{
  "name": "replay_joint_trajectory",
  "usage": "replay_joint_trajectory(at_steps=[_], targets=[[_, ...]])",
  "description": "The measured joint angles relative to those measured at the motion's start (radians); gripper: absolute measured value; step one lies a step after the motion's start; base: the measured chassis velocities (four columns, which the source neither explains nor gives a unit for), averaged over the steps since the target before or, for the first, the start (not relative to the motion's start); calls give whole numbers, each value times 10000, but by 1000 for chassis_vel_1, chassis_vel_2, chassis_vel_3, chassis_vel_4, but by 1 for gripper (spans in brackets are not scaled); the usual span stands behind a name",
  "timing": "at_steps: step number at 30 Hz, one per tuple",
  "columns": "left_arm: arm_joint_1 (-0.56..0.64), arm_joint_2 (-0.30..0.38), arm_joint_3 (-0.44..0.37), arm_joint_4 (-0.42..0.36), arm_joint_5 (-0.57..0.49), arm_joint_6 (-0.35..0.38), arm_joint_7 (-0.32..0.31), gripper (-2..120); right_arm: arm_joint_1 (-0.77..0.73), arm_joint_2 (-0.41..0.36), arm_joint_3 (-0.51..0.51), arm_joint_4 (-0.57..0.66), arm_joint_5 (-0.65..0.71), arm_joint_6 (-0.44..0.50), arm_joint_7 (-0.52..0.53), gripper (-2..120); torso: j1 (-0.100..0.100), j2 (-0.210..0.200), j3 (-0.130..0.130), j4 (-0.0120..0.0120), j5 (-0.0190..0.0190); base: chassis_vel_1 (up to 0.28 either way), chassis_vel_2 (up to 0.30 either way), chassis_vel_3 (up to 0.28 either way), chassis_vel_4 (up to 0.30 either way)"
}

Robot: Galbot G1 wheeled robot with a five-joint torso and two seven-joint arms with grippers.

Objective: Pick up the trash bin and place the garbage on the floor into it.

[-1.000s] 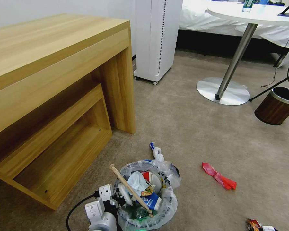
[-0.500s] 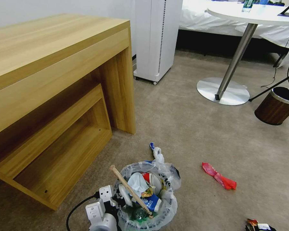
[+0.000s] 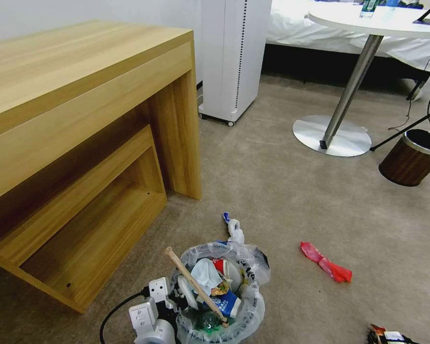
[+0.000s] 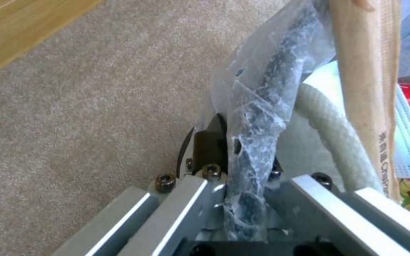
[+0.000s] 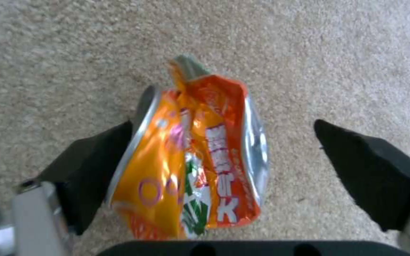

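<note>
My left gripper (image 4: 243, 199) holds its jaws clamped on the bag-lined rim of the trash bin (image 3: 224, 306), which sits on the carpet (image 3: 282, 191) beside the wooden desk (image 3: 81, 119). The bin holds a wooden stick (image 3: 194, 284), a white slipper (image 4: 331, 124), a red paper cup (image 3: 220, 266) and a blue-white carton (image 3: 228, 302). My right gripper (image 5: 224, 160) has its jaws apart, with an orange wrapper (image 5: 195, 160) between them, against one jaw and well clear of the other. A red wrapper (image 3: 326, 262) lies on the carpet, apart from both grippers.
</note>
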Motion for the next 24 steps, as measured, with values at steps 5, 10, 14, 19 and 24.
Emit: replay_joint_trajectory(at_steps=[5,10,14,19,24], targets=[[0,12,48,39,53,0,19,0,111,-81,-80,-130,27,80,24,82,0,0,0,-1,1,0,0,0,0],[-22,28,95,85,91,-34,29,0,147,-313,-186,-137,167,182,-76,65,0,0,0,-1,1,0,0,0,0],[-14,24,119,124,165,-67,49,0,239,-520,-286,-126,351,226,-107,50,0,0,0,0,0,0,0,0,0],[18,0,131,169,260,-118,92,0,345,-756,-440,-139,510,287,-100,28,0,0,0,0,0,0,0,0,0],[18,-61,162,214,360,-130,132,0,412,-856,-558,-129,628,286,-13,15,0,0,0,0,1,0,0,0,0]])
